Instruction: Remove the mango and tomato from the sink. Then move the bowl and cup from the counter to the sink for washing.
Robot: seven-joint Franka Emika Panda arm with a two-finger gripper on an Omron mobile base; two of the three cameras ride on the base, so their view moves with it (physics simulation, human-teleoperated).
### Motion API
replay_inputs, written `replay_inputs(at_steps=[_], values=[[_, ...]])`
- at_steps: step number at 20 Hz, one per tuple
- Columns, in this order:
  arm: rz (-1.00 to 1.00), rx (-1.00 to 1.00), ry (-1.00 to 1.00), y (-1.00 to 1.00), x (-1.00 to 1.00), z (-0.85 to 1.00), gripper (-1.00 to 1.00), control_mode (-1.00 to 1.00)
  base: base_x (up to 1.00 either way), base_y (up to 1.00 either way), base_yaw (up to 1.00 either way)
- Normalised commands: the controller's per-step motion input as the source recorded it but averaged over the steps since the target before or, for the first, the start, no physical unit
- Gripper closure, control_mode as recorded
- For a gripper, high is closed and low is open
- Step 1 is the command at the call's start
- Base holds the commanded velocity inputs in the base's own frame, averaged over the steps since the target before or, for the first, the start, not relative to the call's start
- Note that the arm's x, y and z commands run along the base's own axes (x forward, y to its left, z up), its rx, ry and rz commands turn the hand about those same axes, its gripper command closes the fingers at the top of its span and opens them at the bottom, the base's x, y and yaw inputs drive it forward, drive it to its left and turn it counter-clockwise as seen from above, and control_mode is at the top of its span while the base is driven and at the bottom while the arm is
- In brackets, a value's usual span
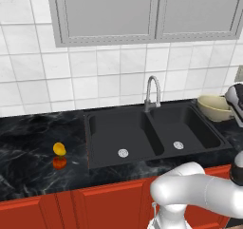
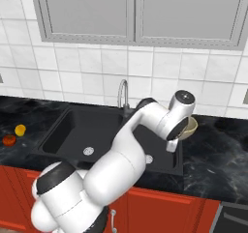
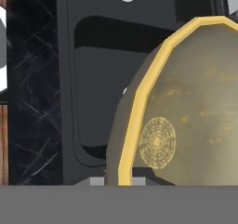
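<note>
Two black sink (image 1: 142, 138) basins | marble counter (image 1: 33, 147) | pincer (image 3: 124, 179) seemingly gripping bowl (image 3: 186, 111) rim

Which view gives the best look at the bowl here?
The hand view: the bowl fills its right side, yellow rim and patterned inside clear. The left base view shows it small at the right end of the counter; in the right base view the arm mostly hides it.

A kitchen: black double sink (image 1: 156, 128) with faucet (image 1: 152, 92), tiled wall (image 1: 95, 76), grey cabinets (image 1: 142, 9) (rendered, not real)
</note>
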Motion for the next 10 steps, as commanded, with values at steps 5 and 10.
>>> replay_inputs(at_steps=[5, 10], values=[[0.05, -0.02, 0.00, 0.35, 0.11, -0.13, 1.00, -1.00, 0.00, 0.00, 0.00], [0.07, -0.01, 0.00, 0.31, 0.06, -0.09, 1.00, -1.00, 0.00, 0.00, 0.00]])
